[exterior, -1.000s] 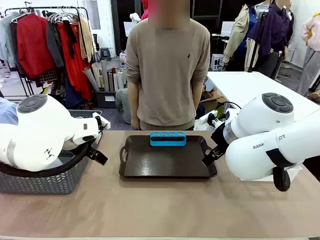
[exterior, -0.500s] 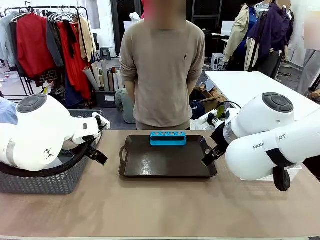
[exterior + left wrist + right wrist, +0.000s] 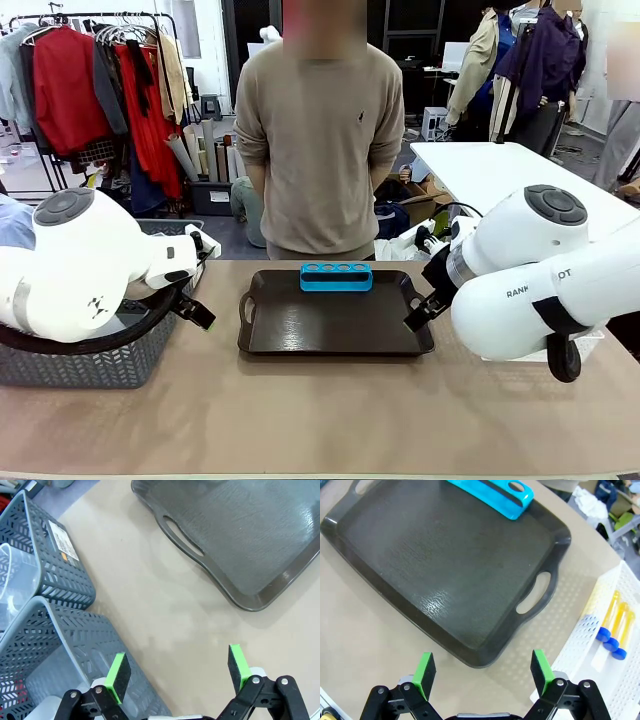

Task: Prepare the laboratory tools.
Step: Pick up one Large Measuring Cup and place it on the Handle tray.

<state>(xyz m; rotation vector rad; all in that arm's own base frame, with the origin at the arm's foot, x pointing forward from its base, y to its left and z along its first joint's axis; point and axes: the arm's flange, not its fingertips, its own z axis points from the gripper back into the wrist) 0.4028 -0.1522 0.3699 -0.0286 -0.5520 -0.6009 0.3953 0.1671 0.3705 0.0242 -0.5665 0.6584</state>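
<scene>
Tray point(image 3: 445, 570): dark plastic, grained leathery texture, soft sheen where light hits. Blue rack point(image 3: 492, 495): smooth glossy plastic. Table point(image 3: 175, 620): beige, matt, smooth. Grey baskets point(image 3: 65, 575): matt plastic, woven-pattern openwork. Beaker point(image 3: 15, 585): clear plastic. White mesh basket point(image 3: 625, 690): perforated matt plastic. Tubes point(image 3: 612, 620): translucent yellow plastic, blue caps. My left gripper point(image 3: 177, 666) and right gripper point(image 3: 482, 667): green pads matt, rubbery-looking; black links matt.
</scene>
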